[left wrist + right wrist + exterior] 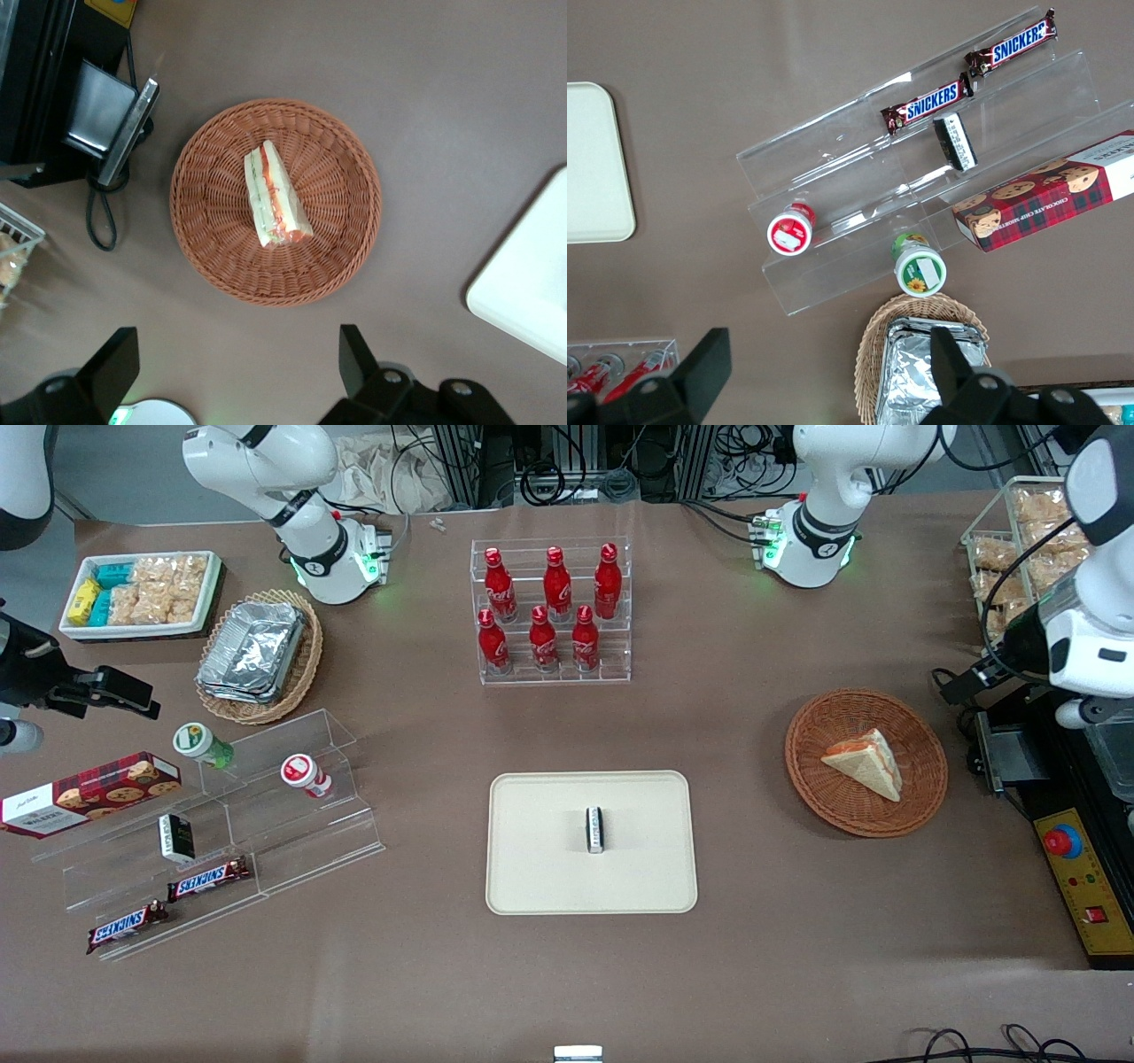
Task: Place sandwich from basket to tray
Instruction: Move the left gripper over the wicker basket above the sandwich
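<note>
Your jaws [239, 372] stand wide open and hold nothing; they hang high above the counter [753, 957], at the working arm's end of it, and look straight down on the basket [213, 257]. Their two dark fingers [111, 367] show apart, and the basket lies past their tips, not between them.

Your sandwich [275, 196] lies in that round reddish-brown basket [824, 797], near its middle, a white wedge on its side with the red, orange and green filling along its cut edge. In the front view the sandwich [866, 766] points its narrow end toward the tray.

The cream tray [532, 868] lies flat near the middle of the counter, well apart from the basket, and one corner of the tray [532, 301] shows in your wrist view. A small black-and-white packet [594, 829] stands on it, about in its centre.

Farther from the front camera than the tray, a clear rack [620, 673] holds six red bottles [556, 583]. Toward the parked arm's end you have clear stepped shelves [292, 841] with snack bars [207, 879] and two small cups [304, 773], and a lighter wicker basket [301, 673] with foil trays [252, 646]
</note>
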Tool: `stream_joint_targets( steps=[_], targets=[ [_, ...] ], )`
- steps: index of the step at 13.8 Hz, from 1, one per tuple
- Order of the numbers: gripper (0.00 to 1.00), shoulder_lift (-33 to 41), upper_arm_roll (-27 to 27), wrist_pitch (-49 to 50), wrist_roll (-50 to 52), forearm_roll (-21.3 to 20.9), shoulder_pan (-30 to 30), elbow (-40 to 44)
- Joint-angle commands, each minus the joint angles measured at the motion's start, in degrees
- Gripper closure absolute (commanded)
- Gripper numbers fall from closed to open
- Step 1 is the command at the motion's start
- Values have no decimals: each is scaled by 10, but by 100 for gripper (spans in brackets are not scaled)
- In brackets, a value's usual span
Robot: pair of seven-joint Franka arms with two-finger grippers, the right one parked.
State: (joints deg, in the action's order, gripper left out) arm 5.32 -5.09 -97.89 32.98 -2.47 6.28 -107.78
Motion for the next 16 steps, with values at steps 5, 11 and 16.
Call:
stream_joint_targets(
  steps=[5,11,16],
  targets=[
    [0,18,1,-127,142,-36,2,-152],
    [0,-14,-10,-200,176,-34,1,-204],
    [0,-45,-18,-278,176,-25,1,-241]
  ],
)
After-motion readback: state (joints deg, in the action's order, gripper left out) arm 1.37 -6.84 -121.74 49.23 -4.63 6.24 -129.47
